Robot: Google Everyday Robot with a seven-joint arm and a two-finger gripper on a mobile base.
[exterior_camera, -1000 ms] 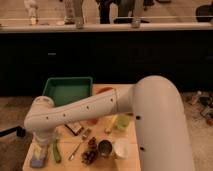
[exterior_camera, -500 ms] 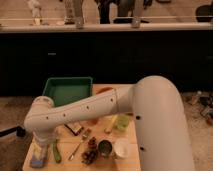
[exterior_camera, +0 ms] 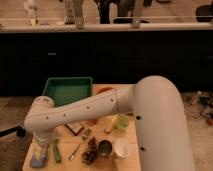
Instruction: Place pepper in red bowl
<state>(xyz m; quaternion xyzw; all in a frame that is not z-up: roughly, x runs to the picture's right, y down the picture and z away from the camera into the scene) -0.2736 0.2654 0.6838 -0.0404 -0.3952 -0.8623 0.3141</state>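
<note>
The pepper (exterior_camera: pixel 56 150) is a slim dark green piece lying on the wooden table (exterior_camera: pixel 127 161), near its front left. My gripper (exterior_camera: pixel 40 152) hangs at the end of the white arm just left of the pepper, low over the table's front left corner. It is open and holds nothing. Only an orange-red sliver of the red bowl (exterior_camera: pixel 104 90) shows at the table's back, right of the green tray; the arm hides most of it.
A green rectangular tray (exterior_camera: pixel 67 90) sits at the back left. A pale yellow-green cup (exterior_camera: pixel 121 121), a white cup (exterior_camera: pixel 121 148), a dark can (exterior_camera: pixel 105 147), a dark clustered item (exterior_camera: pixel 90 150), a utensil (exterior_camera: pixel 77 148) and a dark packet (exterior_camera: pixel 75 129) crowd the middle and front. A pale bluish object (exterior_camera: pixel 37 161) lies under the gripper.
</note>
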